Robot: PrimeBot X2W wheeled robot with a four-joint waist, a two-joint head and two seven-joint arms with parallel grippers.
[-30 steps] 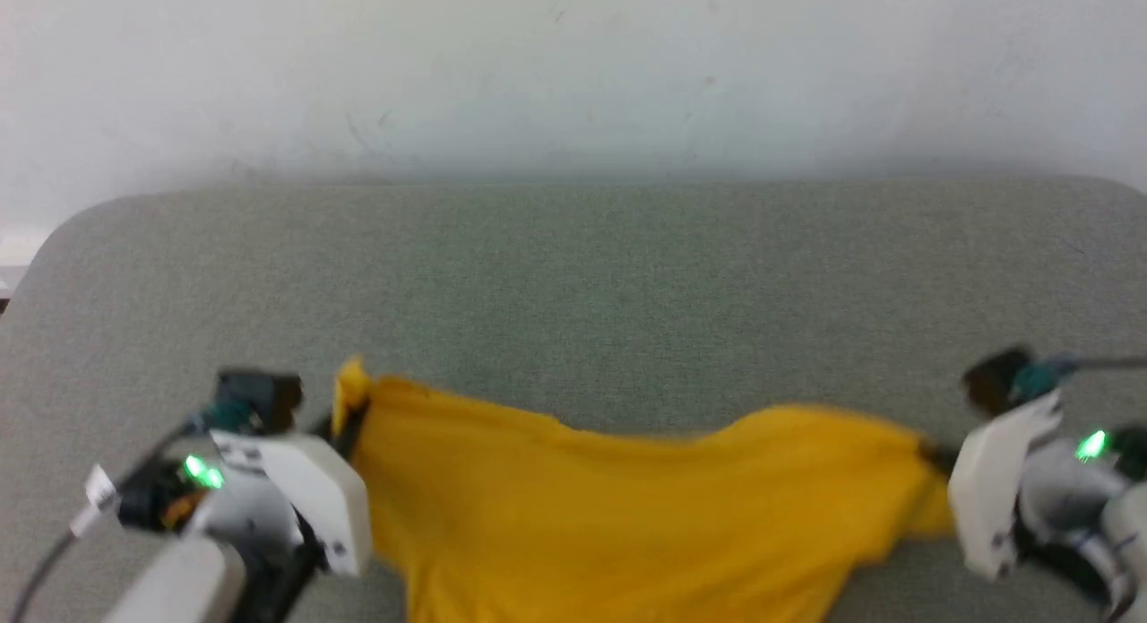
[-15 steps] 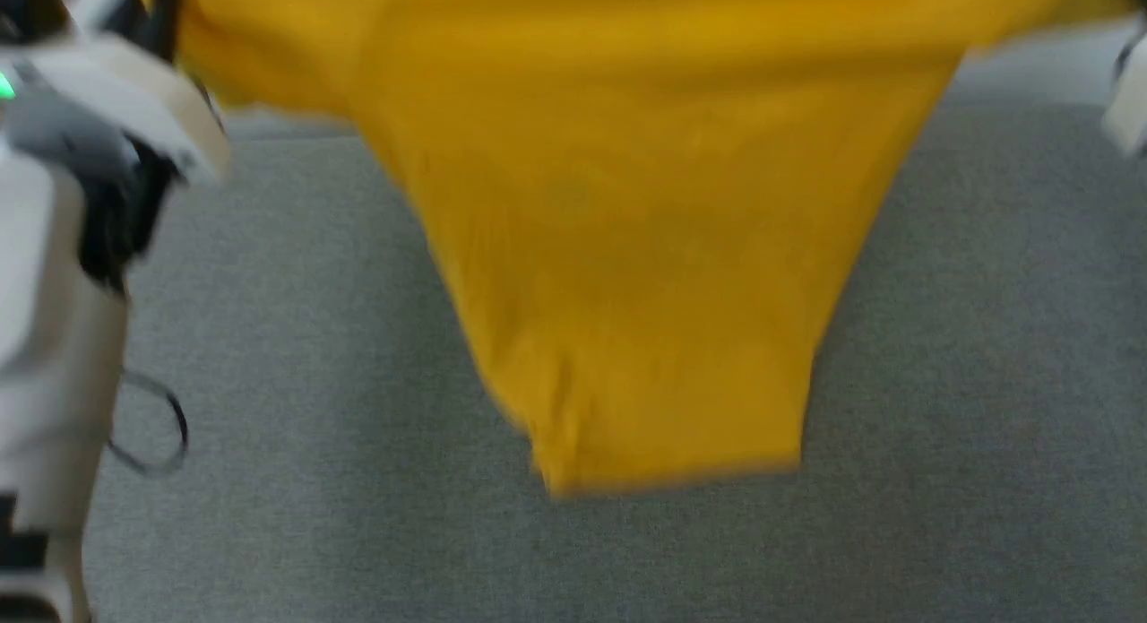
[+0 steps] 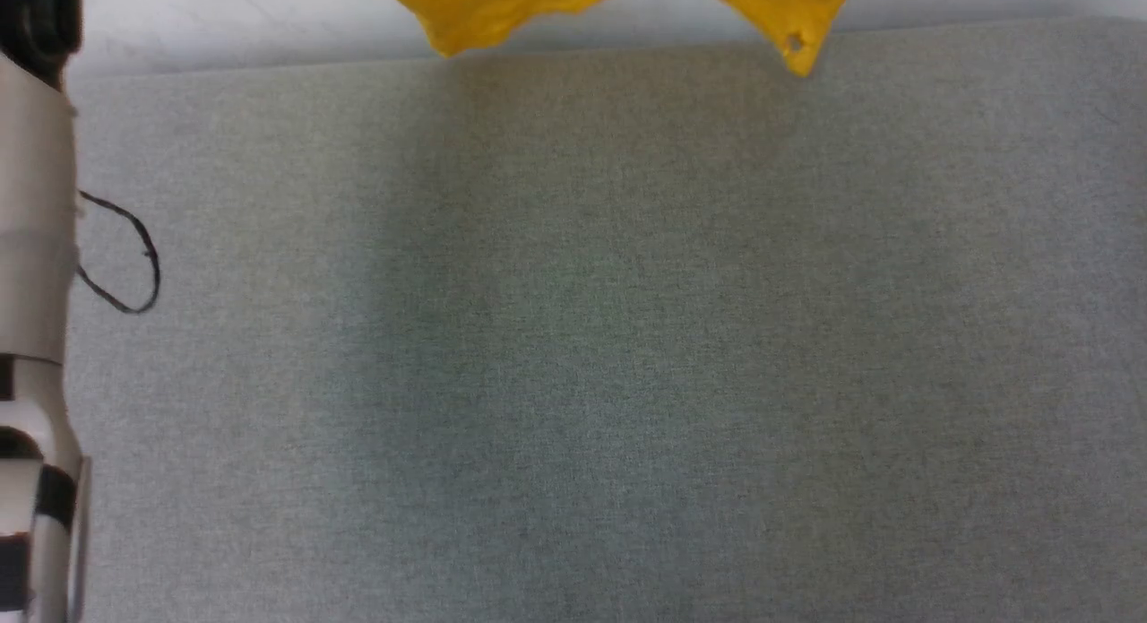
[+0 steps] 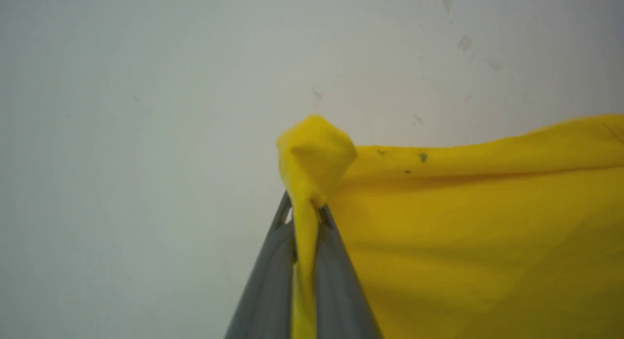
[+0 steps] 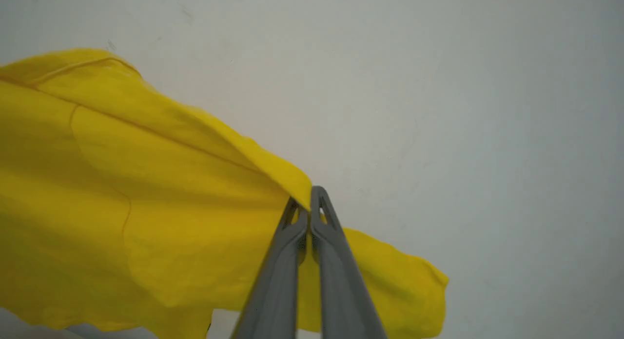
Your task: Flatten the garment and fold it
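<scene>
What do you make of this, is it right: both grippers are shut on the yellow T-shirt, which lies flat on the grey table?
Not quite. The left gripper and right gripper are shut on the yellow T-shirt, but it does not lie flat: the head view shows it held up, its lower tips hanging above the grey table.

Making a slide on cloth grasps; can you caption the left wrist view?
Left gripper shut on a bunched corner of the yellow garment, held up before a pale wall.
</scene>
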